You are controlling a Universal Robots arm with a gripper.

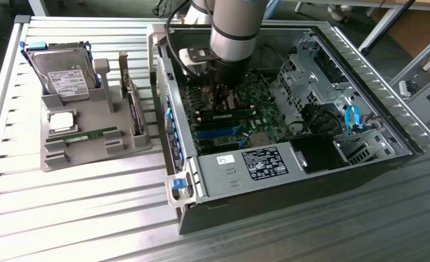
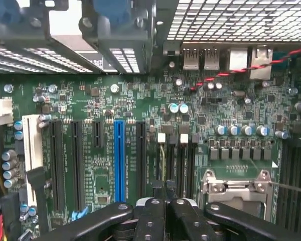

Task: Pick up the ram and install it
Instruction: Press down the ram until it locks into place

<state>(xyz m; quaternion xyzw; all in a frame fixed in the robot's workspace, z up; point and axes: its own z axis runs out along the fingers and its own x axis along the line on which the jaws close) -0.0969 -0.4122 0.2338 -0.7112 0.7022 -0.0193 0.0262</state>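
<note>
Exterior view: one ram (image 1: 82,136) in holder.

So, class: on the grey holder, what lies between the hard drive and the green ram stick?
The square silver processor chip, as the exterior view shows.
</note>
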